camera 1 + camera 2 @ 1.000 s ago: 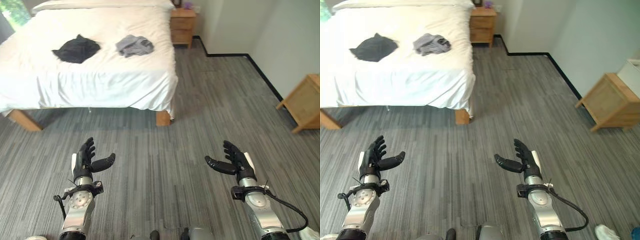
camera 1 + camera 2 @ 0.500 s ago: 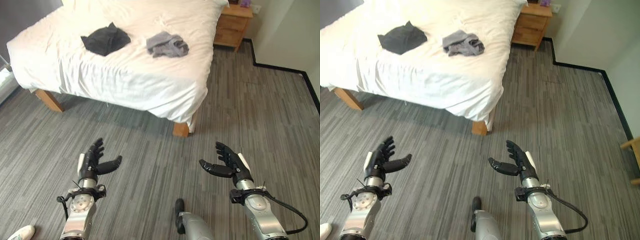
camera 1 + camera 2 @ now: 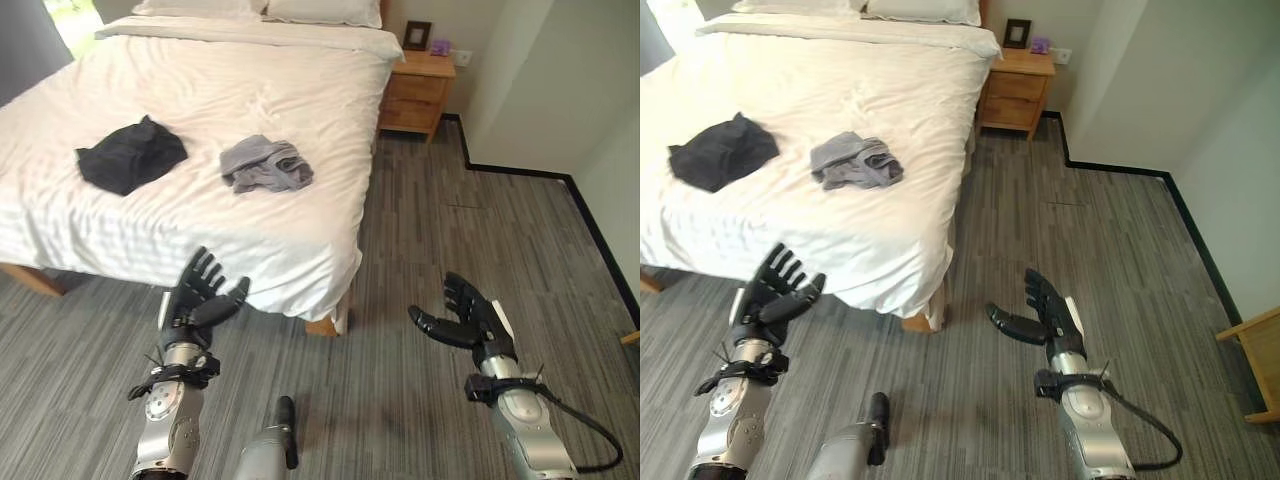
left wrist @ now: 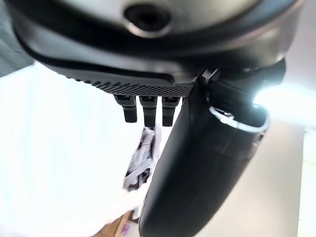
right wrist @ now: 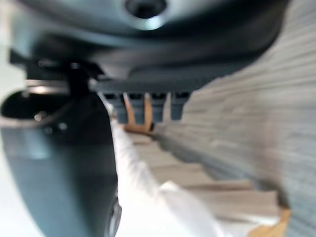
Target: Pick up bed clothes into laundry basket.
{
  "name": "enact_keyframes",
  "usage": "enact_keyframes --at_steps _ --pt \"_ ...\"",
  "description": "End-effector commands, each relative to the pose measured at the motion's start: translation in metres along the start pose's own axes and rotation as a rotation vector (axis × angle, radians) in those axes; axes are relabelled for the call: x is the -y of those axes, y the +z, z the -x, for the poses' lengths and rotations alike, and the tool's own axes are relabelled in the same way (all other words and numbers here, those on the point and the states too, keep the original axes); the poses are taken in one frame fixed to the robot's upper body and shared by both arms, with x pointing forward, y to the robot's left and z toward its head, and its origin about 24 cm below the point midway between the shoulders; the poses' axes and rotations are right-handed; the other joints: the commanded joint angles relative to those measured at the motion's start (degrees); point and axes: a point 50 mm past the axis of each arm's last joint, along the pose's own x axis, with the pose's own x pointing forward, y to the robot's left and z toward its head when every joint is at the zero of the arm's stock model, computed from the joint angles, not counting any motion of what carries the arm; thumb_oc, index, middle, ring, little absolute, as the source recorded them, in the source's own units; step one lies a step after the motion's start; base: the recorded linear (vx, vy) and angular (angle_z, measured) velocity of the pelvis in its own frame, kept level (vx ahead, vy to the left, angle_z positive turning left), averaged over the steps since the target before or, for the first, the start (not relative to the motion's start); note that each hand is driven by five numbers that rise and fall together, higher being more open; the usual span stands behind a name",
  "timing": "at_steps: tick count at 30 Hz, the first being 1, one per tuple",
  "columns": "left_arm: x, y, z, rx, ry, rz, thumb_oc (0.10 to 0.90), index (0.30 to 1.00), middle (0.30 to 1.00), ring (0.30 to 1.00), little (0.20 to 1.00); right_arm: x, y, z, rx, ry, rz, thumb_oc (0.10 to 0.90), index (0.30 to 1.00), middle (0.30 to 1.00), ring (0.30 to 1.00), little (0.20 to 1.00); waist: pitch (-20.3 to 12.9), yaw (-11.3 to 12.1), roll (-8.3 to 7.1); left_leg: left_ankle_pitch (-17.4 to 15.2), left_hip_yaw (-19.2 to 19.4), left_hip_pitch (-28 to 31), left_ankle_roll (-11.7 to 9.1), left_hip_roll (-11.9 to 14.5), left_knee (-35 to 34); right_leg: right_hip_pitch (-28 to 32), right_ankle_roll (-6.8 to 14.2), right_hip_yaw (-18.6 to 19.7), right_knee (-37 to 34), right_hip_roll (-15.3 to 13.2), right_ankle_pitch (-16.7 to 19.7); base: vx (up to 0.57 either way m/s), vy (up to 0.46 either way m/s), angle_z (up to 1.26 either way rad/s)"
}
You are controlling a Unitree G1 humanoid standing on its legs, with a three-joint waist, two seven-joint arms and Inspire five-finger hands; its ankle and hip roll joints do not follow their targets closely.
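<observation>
Left hand (image 3: 195, 295) up in front of bed's near edge, fingers spread straight, nothing held. Right hand (image 3: 468, 318) over grey plank floor (image 3: 450, 240), fingers relaxed and apart, thumb out, empty too. Both well short of clothes. White bed (image 3: 200, 190) ahead: grey garment (image 3: 266, 165) bunched near middle of sheet, black garment (image 3: 130, 156) lying to its left, the two apart. Two pillows (image 3: 260, 8) at head. Wooden nightstand (image 3: 414, 90) beside bed's far right corner, against wall.
</observation>
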Motion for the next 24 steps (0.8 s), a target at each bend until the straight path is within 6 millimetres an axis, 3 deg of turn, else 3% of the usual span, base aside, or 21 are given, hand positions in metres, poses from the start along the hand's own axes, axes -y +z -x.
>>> enact_keyframes --at_steps 1,3,4,5,6,8,11,12,13,14,17,19,20,24 --pt "0.004 0.077 -0.013 0.403 -0.016 -0.050 0.800 0.900 0.900 0.900 0.900 0.023 0.081 -0.021 0.376 -0.057 0.018 0.800 0.900 0.900 0.900 0.900 -2.65 2.59 0.29 -3.30 -4.13 4.26 -12.03 5.15 1.52 -7.59 0.19 -1.05 0.79 -10.42 0.74 0.48 0.161 -0.05" --pt "0.001 0.077 -0.014 0.406 0.017 -0.033 0.800 0.900 0.900 0.900 0.900 0.026 0.085 -0.021 0.390 -0.070 0.018 0.800 0.900 0.900 0.900 0.900 -3.37 2.51 -0.58 -6.41 -3.57 7.76 -9.92 3.27 -0.67 -9.68 3.68 -2.14 10.84 -12.20 3.85 0.28 0.108 -0.20" --pt "0.001 0.078 -0.014 0.407 0.018 -0.033 0.800 0.900 0.900 0.900 0.900 0.026 0.085 -0.021 0.392 -0.070 0.018 0.800 0.900 0.900 0.900 0.900 -3.42 2.62 -0.48 -6.04 -3.44 7.63 -9.88 3.40 -0.91 -10.08 3.65 -2.00 11.06 -12.08 4.01 0.14 0.083 0.26" --pt "0.003 0.080 -0.015 0.419 0.017 -0.027 0.800 0.900 0.900 0.900 0.900 0.027 0.090 -0.021 0.407 -0.066 0.019 0.800 0.900 0.900 0.900 0.900 -3.00 2.25 -0.73 -7.28 -3.58 9.23 -8.87 2.60 -1.68 -13.16 6.55 -2.20 18.06 -12.86 8.19 0.12 0.089 0.39" --pt "0.009 0.082 -0.020 0.423 -0.004 -0.017 0.800 0.900 0.900 0.900 0.900 0.032 0.097 -0.021 0.426 -0.066 0.055 0.800 0.900 0.900 0.900 0.900 -1.29 0.80 0.20 -7.62 -5.04 11.54 -7.83 3.48 -2.45 -20.59 9.30 -1.23 29.24 -12.82 13.49 0.17 0.095 0.21" --pt "0.019 0.085 -0.024 0.424 -0.057 -0.053 0.800 0.900 0.900 0.900 0.900 0.040 0.106 -0.022 0.445 -0.080 0.115 0.800 0.900 0.900 0.900 0.900 -0.69 -0.83 1.28 -8.43 -7.75 13.28 -7.70 4.20 -3.26 -25.40 7.71 0.96 32.40 -12.19 10.73 0.17 0.012 0.34" --pt "0.032 0.087 -0.028 0.428 -0.135 -0.012 0.800 0.900 0.900 0.900 0.900 0.058 0.122 -0.020 0.478 -0.104 0.179 0.800 0.900 0.900 0.900 0.900 -1.03 -2.94 0.98 -8.63 -12.25 14.88 -8.84 3.11 -5.05 -26.78 5.16 5.85 21.40 -12.21 6.42 0.20 -0.084 1.14" --pt "0.032 0.086 -0.028 0.427 -0.136 -0.008 0.800 0.900 0.900 0.900 0.900 0.059 0.122 -0.020 0.477 -0.105 0.180 0.800 0.900 0.900 0.900 0.900 -1.05 -3.18 1.17 -8.74 -12.55 15.07 -8.85 3.13 -5.17 -26.26 5.14 5.54 20.86 -12.26 6.35 0.26 -0.112 1.05" --pt "0.032 0.087 -0.031 0.437 -0.132 -0.017 0.800 0.900 0.900 0.900 0.900 0.099 0.155 -0.012 0.576 -0.268 0.305 0.800 0.900 0.900 0.900 0.900 -1.35 -5.41 0.20 -10.40 -15.38 15.46 -9.43 1.87 -4.84 -24.34 5.18 11.22 8.15 -12.15 6.00 0.17 -0.128 0.98" --pt "0.038 0.084 -0.031 0.406 -0.194 0.009 0.800 0.900 0.900 0.900 0.900 0.087 0.155 -0.012 0.541 -0.123 0.336 0.800 0.900 0.900 0.900 0.900 -1.97 -4.97 -0.47 -9.76 -15.78 14.84 -9.80 1.71 -5.03 -22.80 5.64 12.10 6.51 -12.20 7.14 0.20 -0.132 1.04" --pt "0.033 0.075 -0.028 0.378 -0.155 0.017 0.800 0.900 0.900 0.900 0.900 0.090 0.172 -0.011 0.574 -0.109 0.424 0.800 0.900 0.900 0.900 0.900 -3.11 -3.66 -0.73 -9.77 -16.45 15.15 -9.76 1.57 -6.59 -20.80 5.03 10.93 3.20 -12.54 6.90 0.05 -0.093 1.00" --pt "0.039 0.062 -0.021 0.328 -0.211 0.058 0.800 0.900 0.900 0.900 0.900 0.114 0.210 -0.012 0.604 -0.198 0.628 0.800 0.900 0.900 0.900 0.900 -4.90 -2.09 -0.93 -8.47 -17.92 14.50 -10.28 1.57 -8.00 -18.85 4.29 9.20 -0.61 -12.46 7.73 0.11 -0.137 0.46" --pt "0.037 0.058 -0.021 0.306 -0.208 0.052 0.800 0.900 0.900 0.900 0.900 0.120 0.217 -0.015 0.600 -0.217 0.663 0.800 0.900 0.900 0.900 0.900 -5.18 -1.81 -0.89 -8.36 -18.59 14.58 -10.47 1.57 -8.16 -18.30 4.18 9.12 -1.33 -12.36 7.98 0.08 -0.099 0.54" --pt "0.034 0.056 -0.019 0.272 -0.224 0.027 0.800 0.900 0.900 0.900 0.900 0.109 0.264 -0.029 0.686 -0.211 0.770 0.800 0.900 0.900 0.900 0.900 -5.25 0.15 -0.90 -7.61 -19.84 14.54 -11.14 1.84 -9.15 -17.10 3.78 7.85 -3.19 -12.20 8.57 0.03 -0.080 0.19"
